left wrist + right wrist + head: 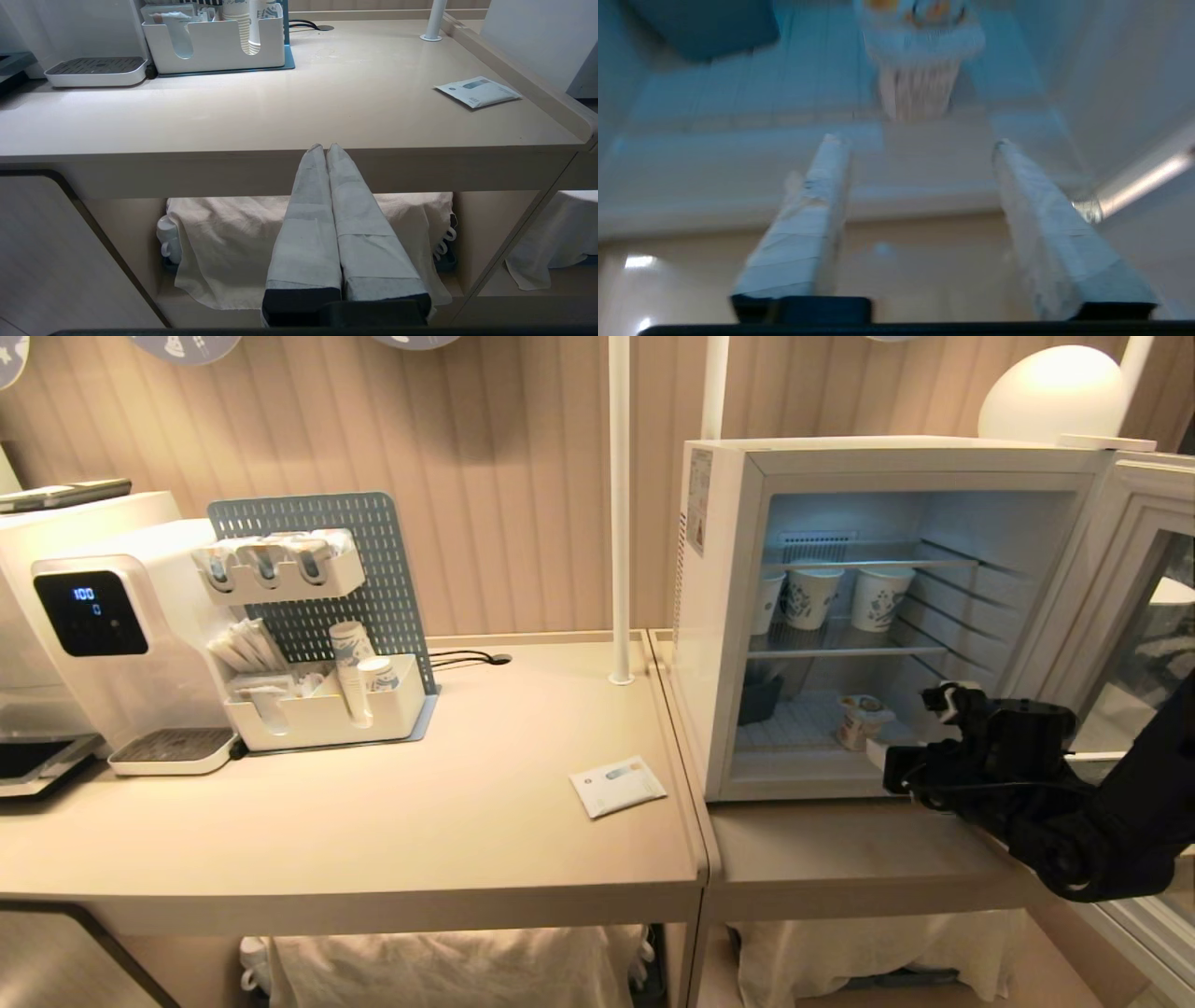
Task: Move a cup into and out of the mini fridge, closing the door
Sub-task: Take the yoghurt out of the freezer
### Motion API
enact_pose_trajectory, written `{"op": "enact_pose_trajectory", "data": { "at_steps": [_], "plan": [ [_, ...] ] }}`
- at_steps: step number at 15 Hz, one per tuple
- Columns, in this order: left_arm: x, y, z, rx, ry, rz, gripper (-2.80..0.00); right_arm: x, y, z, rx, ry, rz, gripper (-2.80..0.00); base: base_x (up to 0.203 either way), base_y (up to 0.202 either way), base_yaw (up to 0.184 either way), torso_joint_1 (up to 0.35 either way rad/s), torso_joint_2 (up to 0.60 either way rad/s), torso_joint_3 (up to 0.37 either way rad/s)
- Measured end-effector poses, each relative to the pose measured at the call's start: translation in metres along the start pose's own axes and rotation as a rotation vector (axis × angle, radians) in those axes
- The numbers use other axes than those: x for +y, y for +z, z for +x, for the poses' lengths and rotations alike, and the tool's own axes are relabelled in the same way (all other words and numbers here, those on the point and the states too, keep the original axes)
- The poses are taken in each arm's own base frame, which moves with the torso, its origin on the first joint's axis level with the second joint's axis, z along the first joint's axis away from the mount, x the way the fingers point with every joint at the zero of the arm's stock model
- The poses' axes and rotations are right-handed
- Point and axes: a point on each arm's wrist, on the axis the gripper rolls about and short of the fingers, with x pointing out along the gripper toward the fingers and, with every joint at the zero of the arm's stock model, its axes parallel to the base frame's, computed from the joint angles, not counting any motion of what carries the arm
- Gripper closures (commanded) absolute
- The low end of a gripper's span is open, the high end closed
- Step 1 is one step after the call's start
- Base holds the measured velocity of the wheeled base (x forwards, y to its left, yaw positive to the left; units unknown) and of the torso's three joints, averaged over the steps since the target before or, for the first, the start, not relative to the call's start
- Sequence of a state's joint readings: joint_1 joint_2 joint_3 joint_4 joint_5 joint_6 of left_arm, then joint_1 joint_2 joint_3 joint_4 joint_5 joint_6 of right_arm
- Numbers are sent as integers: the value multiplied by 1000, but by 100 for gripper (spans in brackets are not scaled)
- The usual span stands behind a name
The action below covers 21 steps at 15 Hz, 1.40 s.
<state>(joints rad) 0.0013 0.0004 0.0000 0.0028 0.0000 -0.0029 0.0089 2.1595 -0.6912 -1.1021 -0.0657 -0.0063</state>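
Door (1134,588) swung open at right. Cup (860,721) stood on mini fridge (719,616) floor. Right gripper (915,142) just before it, fingers spread, empty. Left gripper (323,148) closed, low before surface (280,112).

Cup (861,720) on mini fridge (719,616) floor; paper cups (845,596) on shelf above.

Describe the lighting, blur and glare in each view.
Head view: warm room light, cool blue light inside the mini fridge, the cup sharp. Left wrist view: sharp, soft sheen on the table. Right wrist view: motion-blurred, bluish, the cup smeared beyond the open right gripper.
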Motion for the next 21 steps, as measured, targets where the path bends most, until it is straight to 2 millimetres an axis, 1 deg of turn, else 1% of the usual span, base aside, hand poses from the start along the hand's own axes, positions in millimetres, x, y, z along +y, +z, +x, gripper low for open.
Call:
{"op": "enact_pose_trajectory", "data": {
  "at_steps": [2, 5, 7, 9, 11, 17, 18, 21],
  "plan": [
    [0, 0, 0, 0, 0, -2, 0, 0, 6, 12, -72, -41, 5, -280, 0, 0, 0, 0, 0, 0],
    [0, 0, 0, 0, 0, -6, 0, 0, 3, 40, -147, -107, -16, -280, 0, 0, 0, 0, 0, 0],
    [0, 0, 0, 0, 0, -6, 0, 1, 0, 58, -153, -116, -34, -280, 0, 0, 0, 0, 0, 0],
    [0, 0, 0, -1, 0, -6, 0, 2, -3, 72, -123, -117, -44, -280, 0, 0, 0, 0, 0, 0],
    [0, 0, 0, -1, 0, -7, 0, 2, -4, 81, -97, -115, -49, -280, 0, 0, 0, 0, 0, 0],
    [0, 0, 0, -1, 1, -7, 0, 4, 4, 101, -81, -110, -52, -280, 0, 0, 0, 0, 0, 0],
    [0, 0, 0, -1, 1, -7, 0, 5, 5, 104, -79, -108, -52, 0, 0, 0, 0, 0, 0, 0],
    [0, 0, 0, -1, 2, -8, 0, 6, 5, 105, -49, -99, -56, 0, 0, 0, 0, 0, 0, 0]
  ]
}}
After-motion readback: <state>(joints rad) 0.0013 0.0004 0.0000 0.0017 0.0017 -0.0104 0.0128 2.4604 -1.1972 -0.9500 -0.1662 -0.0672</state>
